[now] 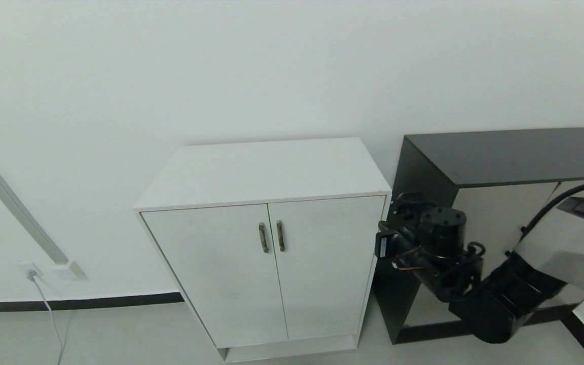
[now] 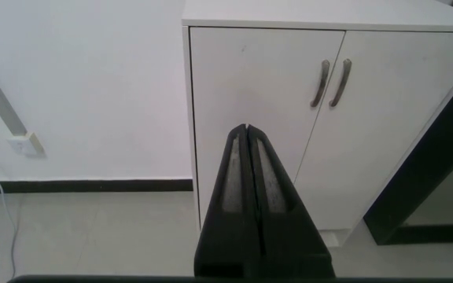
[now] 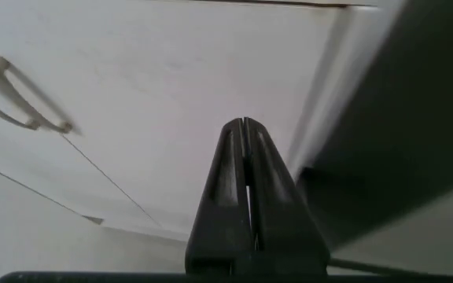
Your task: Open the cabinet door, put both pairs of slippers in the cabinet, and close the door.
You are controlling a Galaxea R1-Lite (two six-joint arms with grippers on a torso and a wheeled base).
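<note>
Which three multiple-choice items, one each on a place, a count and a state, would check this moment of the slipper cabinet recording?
1. Where is the right gripper?
A. above the cabinet top
B. by the cabinet's right side
C. at the left door's handle

2. How many handles do the doors carry?
A. one
B. four
C. two

3. What state are the doors in?
A. both shut
B. left one open
C. right one open

Answers:
1 B: the head view shows it between the cabinet and the black cabinet.
2 C: one on each door, at the middle seam.
3 A: both lie flush with the front.
</note>
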